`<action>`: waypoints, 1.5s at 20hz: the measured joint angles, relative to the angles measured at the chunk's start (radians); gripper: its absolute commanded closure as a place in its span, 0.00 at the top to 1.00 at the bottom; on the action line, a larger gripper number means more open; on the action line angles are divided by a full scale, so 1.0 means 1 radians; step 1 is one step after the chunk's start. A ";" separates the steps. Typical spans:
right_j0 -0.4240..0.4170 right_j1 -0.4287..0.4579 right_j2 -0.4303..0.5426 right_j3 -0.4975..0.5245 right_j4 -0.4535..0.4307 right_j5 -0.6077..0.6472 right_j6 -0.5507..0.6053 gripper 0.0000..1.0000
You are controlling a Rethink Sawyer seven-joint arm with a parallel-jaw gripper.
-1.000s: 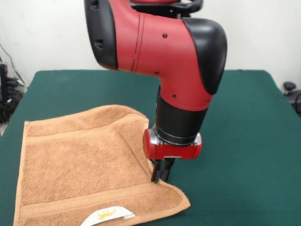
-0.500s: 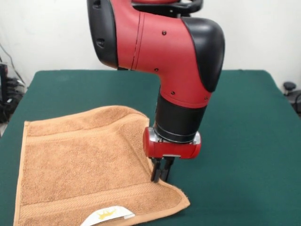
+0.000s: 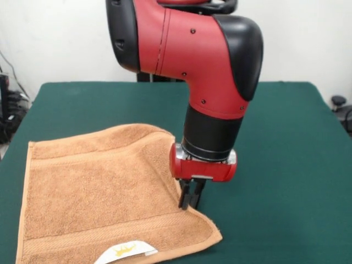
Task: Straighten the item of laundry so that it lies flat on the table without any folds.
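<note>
The orange-tan towel point(image 3: 93, 187) lies on the left half of the dark green table point(image 3: 286, 165), mostly spread out. Its far right part is folded, leaving a slanted ridge along the right side. The white label with a gold crown point(image 3: 125, 252) sits at the towel's near edge. My gripper point(image 3: 188, 207) points down, slightly tilted, at the towel's right edge. Its two fingers are pressed together and appear to pinch the cloth there.
The red and black arm point(image 3: 192, 60) stands over the table's middle and hides the table behind it. Bare green table lies to the right of the towel and beyond it. Cables and dark objects point(image 3: 341, 107) sit off the table's sides.
The arm has barely moved and the gripper is at about the same height. The towel keeps almost the same shape.
</note>
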 measured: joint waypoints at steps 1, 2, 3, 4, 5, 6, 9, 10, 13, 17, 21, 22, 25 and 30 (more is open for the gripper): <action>0.000 -0.005 0.000 0.005 0.003 -0.001 0.000 0.00; 0.000 -0.011 -0.001 0.012 0.007 -0.002 0.000 0.00; 0.000 -0.013 -0.002 0.015 0.009 -0.003 0.000 0.00; 0.000 -0.020 -0.004 0.022 0.015 -0.007 0.000 0.00; 0.000 -0.025 -0.006 0.028 0.018 -0.010 0.000 0.00; 0.000 -0.027 -0.007 0.031 0.020 -0.012 0.000 0.00; 0.000 -0.039 -0.017 0.044 0.031 -0.022 0.000 0.00; -0.001 -0.044 -0.020 0.049 0.035 -0.026 0.000 0.00; -0.003 -0.055 -0.024 0.062 0.044 -0.036 0.000 0.00; -0.004 -0.059 -0.024 0.071 0.054 -0.046 0.000 0.00; -0.004 -0.059 -0.025 0.075 0.061 -0.054 0.000 0.00; -0.004 -0.059 -0.025 0.076 0.064 -0.055 0.000 0.00; -0.004 -0.059 -0.025 0.079 0.070 -0.055 0.000 0.00; -0.004 -0.059 -0.025 0.084 0.082 -0.059 0.000 0.00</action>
